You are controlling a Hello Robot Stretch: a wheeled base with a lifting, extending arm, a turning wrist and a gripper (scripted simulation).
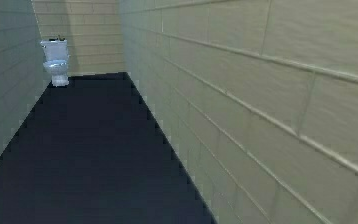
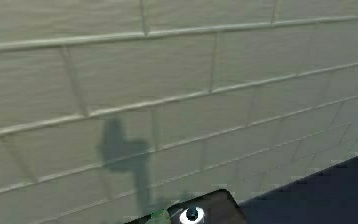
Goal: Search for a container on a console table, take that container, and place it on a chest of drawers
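End effector [image 2: 159, 216] barely pokes up at the arm side view's bottom edge, a dark body beside 1 white mark [image 2: 192, 213]. Far end not made out, so cannot tell its state or whether it holds anything. Small greenish bit at it, unclear what. Close behind it, tiled wall [image 2: 187, 90]; dark floor [image 1: 87, 150] at that view's lower right. Forward view: narrow strip of floor between 2 tiled walls, 1 white toilet [image 1: 55, 60] at the far end, upper left. Looks like a bathroom. Where the container lies, and which way from the end effector, cannot be told; console table likewise. Judged: search step, barely begun. Next move likely a turn away toward another room.
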